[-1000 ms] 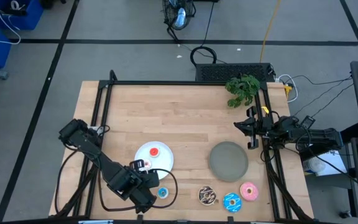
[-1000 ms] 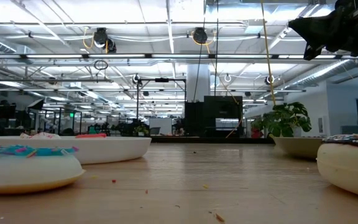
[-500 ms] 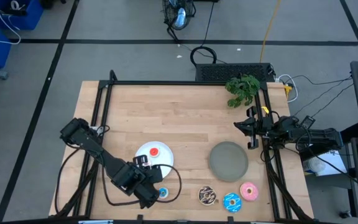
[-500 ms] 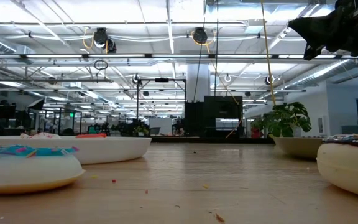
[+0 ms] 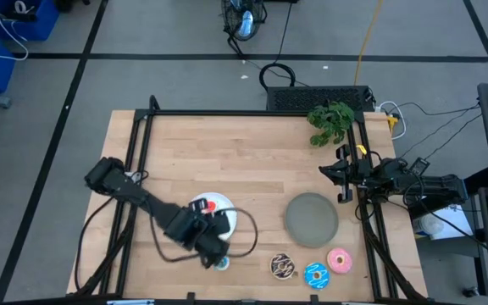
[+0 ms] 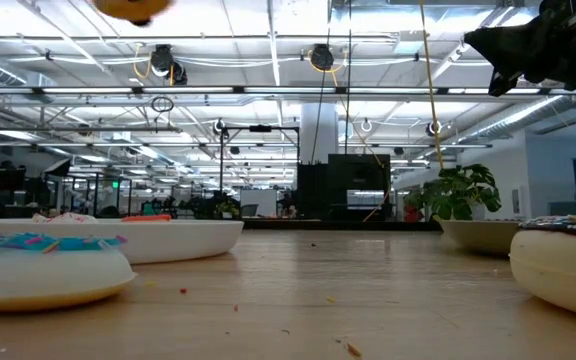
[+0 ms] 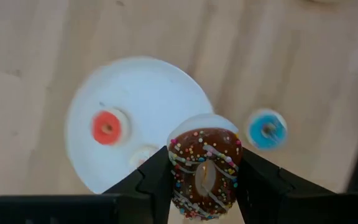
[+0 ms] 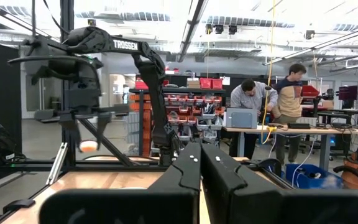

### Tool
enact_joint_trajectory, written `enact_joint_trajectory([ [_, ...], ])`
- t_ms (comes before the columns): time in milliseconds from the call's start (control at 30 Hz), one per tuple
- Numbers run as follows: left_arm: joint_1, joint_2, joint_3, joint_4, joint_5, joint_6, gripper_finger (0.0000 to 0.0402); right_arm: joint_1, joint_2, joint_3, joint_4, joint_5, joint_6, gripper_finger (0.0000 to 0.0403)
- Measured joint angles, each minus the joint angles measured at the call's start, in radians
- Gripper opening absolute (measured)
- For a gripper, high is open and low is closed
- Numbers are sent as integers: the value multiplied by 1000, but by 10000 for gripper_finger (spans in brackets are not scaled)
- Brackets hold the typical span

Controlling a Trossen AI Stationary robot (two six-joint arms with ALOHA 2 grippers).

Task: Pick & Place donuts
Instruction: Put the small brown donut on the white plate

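donuts [image 5: 316, 274] on wooden table [image 5: 252, 161], workshop behind.

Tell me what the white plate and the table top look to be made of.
White plate: looks like plastic or glazed ceramic, since its face is smooth, even and unpatterned; I can't tell which. Table top: pale wood, probably butcher block with a matt finish, going by the long parallel strips and grain.

Both arms are dark, almost black, with blocky joints. The left arm [image 5: 138, 199] carries a loose black cable that loops at 6 o'clock of it. White "TROSSEN" lettering [image 8: 127, 45] marks one link. The right gripper's fingers [image 8: 185, 171] are matte black wedges.
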Motion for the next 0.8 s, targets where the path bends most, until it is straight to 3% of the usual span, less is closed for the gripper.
enact_joint_trajectory([
  [333, 183, 0, -3, 3, -14, 154, 149, 0, 0, 0, 0, 0, 8, 0],
  [533, 265, -1, -104, 36, -4, 268, 149, 0, 0, 0, 0, -2, 8, 0],
  [800, 307, 0, -303, 299, 174, 366, 149, 0, 0, 0, 0, -3, 11, 0],
])
